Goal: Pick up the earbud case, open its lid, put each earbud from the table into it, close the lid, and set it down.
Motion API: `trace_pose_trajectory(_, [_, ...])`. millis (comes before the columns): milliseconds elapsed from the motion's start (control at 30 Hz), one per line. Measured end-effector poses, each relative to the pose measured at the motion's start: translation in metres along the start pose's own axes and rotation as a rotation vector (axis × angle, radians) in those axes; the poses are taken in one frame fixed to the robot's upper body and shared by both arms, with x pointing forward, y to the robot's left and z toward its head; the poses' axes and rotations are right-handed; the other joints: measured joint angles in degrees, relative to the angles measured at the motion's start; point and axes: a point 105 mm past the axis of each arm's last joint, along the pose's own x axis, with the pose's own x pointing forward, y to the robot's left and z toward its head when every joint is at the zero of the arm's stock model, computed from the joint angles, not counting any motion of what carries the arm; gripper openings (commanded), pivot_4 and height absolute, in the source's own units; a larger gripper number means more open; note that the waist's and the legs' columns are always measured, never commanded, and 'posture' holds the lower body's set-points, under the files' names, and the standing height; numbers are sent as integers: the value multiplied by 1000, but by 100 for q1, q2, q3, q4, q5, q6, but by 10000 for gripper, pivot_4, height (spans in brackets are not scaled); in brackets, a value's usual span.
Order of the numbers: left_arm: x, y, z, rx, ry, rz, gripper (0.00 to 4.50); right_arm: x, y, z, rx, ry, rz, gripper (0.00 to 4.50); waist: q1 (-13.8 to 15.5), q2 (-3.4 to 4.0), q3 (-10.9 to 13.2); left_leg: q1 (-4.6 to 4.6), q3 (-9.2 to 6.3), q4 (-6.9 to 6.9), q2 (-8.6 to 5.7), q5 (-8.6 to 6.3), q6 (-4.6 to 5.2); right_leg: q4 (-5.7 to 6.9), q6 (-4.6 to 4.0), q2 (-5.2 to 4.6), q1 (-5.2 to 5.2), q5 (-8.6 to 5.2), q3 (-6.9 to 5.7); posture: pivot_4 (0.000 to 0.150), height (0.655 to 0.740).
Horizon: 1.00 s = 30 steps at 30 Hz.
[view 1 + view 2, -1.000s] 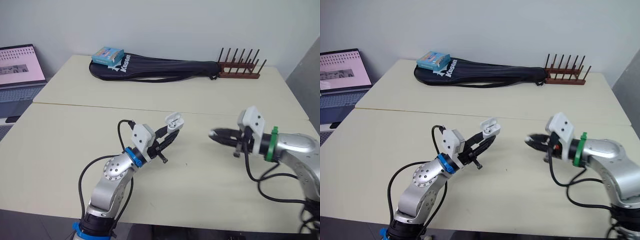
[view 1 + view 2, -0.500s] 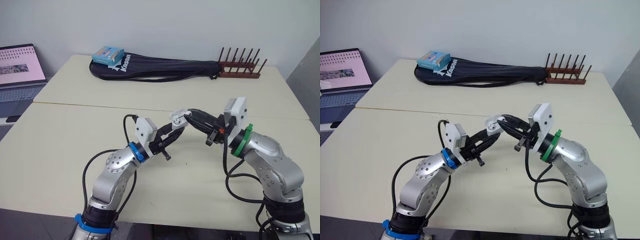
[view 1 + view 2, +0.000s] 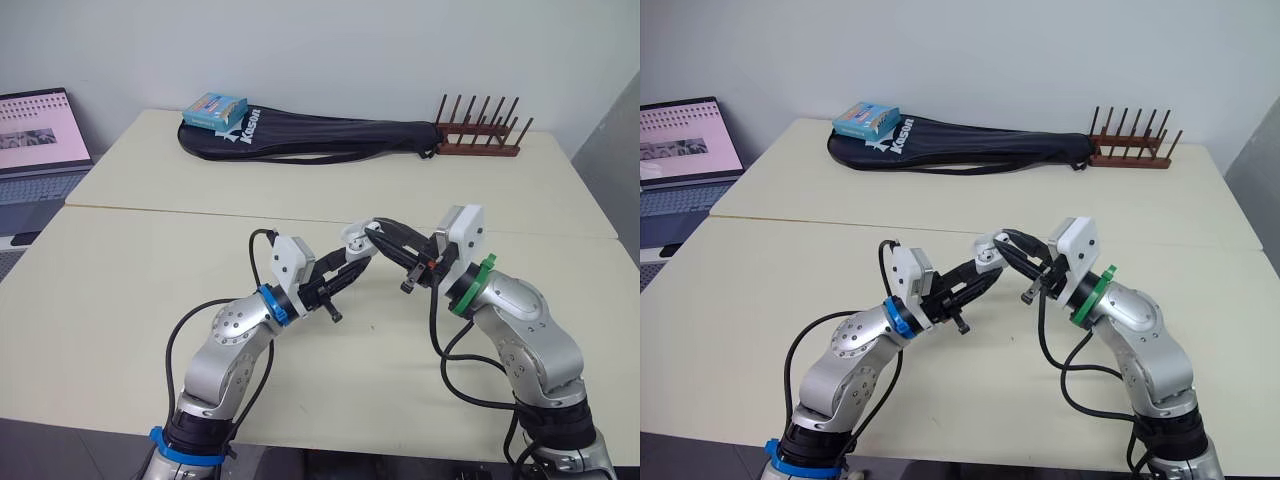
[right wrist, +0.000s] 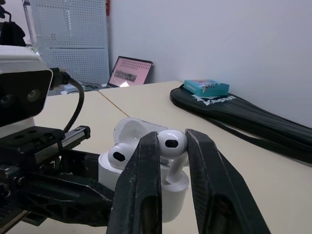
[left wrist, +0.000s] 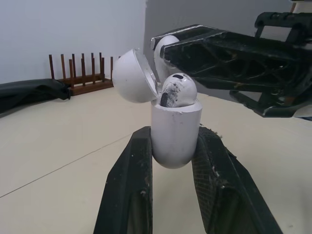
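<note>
My left gripper (image 3: 347, 262) is shut on the white earbud case (image 5: 175, 131) and holds it upright above the middle of the table. The case's lid (image 5: 133, 75) stands open, and one white earbud (image 5: 178, 89) sits in the case. My right gripper (image 3: 377, 232) reaches in from the right and meets the case at its open top. It is shut on a second white earbud (image 4: 171, 141), whose stem points down into the case (image 4: 108, 169) beside the seated earbud (image 4: 118, 155).
At the table's far side lies a black racket bag (image 3: 320, 135) with a teal box (image 3: 215, 108) on its left end. A wooden peg rack (image 3: 478, 140) stands at the back right. A laptop (image 3: 35, 140) sits off the table's left.
My right gripper has swung in from the right with the earbud and now sits at the case's open top. My left gripper has shifted the case slightly right.
</note>
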Motion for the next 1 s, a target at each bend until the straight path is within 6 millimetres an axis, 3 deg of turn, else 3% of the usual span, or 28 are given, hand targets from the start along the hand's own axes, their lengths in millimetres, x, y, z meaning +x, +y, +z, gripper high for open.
trace_pose_trajectory(333, [-1, -1, -4, -19, 17, 0, 7414, -3, 3, -8, -64, 11, 20, 3839, -1, 0, 0, 1, 2, 0, -1, 0, 0, 3, 0, 0, -1, 0, 1, 1500, 7315])
trace_pose_trajectory(367, [-1, -1, -5, -20, 17, 0, 7414, -4, 4, -9, -63, 11, 19, 11010, -1, 0, 0, 0, 0, 1, 0, 0, 0, 3, 0, 0, -1, 0, 2, 1500, 7315])
trace_pose_trajectory(567, [-3, 4, -2, -13, 10, 33, 7414, -9, 3, -18, -48, 58, 15, 31950, -3, 0, 0, 1, 2, 1, -1, 0, 0, 5, 0, 0, -1, 0, 2, 1500, 7315])
trace_pose_trajectory(667, [-3, 4, -2, -12, 10, 31, 7414, -12, 1, -14, -33, 65, 12, 32011, -2, 0, 0, 0, 1, 1, 0, 0, 0, 5, 0, 0, -2, 0, 3, 1500, 7315])
trace_pose_trajectory(833, [-4, 2, -3, -24, 17, -13, 7414, -37, -24, 16, -89, 94, -48, 32011, 11, 0, 0, 0, 1, 1, -2, -1, 1, 2, 0, -2, 1, 0, 3, 1500, 7315])
trace_pose_trajectory(967, [-3, -14, -14, -76, 83, -197, 7414, -62, -48, 30, -152, 209, -67, 32011, 5, 3, 2, 2, 6, -1, -5, -1, 3, 1, 0, 1, 2, 0, 2, 1500, 7315])
trace_pose_trajectory(1000, [-3, -20, -18, -87, 104, -266, 7414, -65, -53, 33, -172, 246, -49, 30285, 3, 5, 2, 4, 9, 0, -6, -1, 3, 1, 0, 2, 3, 0, 2, 1500, 7315])
